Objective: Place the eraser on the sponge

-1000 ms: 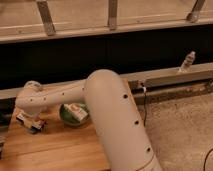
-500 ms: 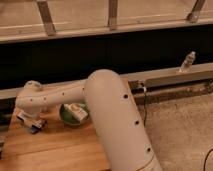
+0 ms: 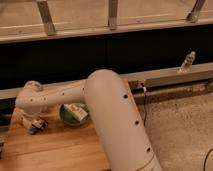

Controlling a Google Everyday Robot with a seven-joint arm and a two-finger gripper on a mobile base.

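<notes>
My white arm reaches across the wooden table to the left. Its gripper hangs low over the table's left end, below the rounded wrist. A small blue-grey patch, the sponge, shows on the wood directly under and just right of the gripper. Something dark sits at the gripper, but I cannot make out whether it is the eraser. The arm's wrist hides much of that spot.
A round green plate with a white printed carton on it sits right of the gripper, partly behind the forearm. A small bottle stands on the ledge at the far right. Grey floor lies to the right of the table.
</notes>
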